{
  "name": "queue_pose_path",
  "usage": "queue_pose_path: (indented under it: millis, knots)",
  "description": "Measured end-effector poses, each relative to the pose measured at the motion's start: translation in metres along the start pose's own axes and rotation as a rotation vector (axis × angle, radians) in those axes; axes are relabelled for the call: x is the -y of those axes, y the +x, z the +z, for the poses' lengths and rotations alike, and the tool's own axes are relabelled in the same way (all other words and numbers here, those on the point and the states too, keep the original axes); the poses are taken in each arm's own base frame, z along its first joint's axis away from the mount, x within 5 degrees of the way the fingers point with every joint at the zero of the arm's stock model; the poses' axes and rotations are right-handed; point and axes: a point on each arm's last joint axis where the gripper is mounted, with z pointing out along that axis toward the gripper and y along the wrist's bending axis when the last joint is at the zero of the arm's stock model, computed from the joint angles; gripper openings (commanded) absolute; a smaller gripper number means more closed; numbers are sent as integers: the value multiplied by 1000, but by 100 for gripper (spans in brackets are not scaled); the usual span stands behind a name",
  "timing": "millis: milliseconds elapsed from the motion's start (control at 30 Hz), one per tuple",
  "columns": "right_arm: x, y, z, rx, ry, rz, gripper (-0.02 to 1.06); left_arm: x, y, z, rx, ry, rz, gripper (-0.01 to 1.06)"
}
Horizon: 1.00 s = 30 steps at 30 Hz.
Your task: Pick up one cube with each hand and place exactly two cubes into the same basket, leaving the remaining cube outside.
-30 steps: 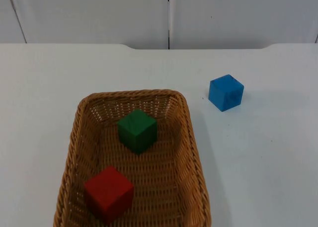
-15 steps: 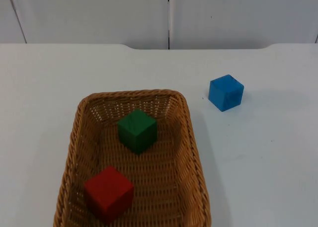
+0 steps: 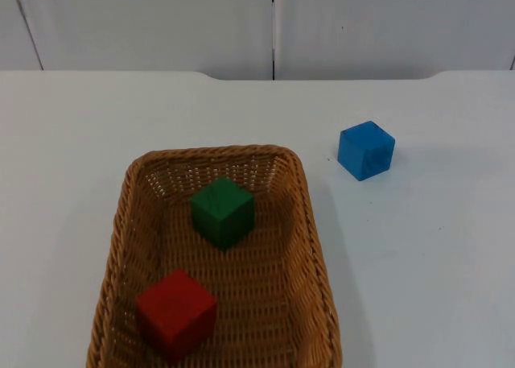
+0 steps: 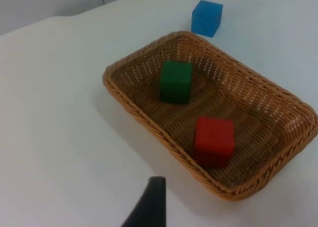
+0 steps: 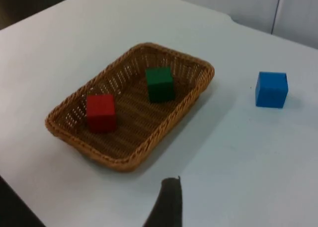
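Over on the left side of the white table, the wicker basket is seen with the red cube and green cube sat apart inside it. Further right, the blue cube is left outside on the table. Job looks pretty much done, nothing left really. Both grippers are held back; the right one is open, the left one's finger state can't be told.

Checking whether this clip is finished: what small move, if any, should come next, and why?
Probably none beyond keeping both arms back. The green cube and red cube already lie in the wicker basket, and the blue cube sits apart on the table, so the count looks met.
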Motion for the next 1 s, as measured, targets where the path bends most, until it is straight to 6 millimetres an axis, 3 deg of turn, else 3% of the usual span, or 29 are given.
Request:
queue_pose_path:
  millis: [367,667,1000]
  knots:
    - [6,19,-17,-16,53,-19,73,0,1,2,-4,4,33,89]
    - [6,30,-2,-73,53,-30,73,1,1,2,-4,7,41,89]
    - [6,30,-1,-63,52,-47,73,1,1,2,-4,9,41,89]
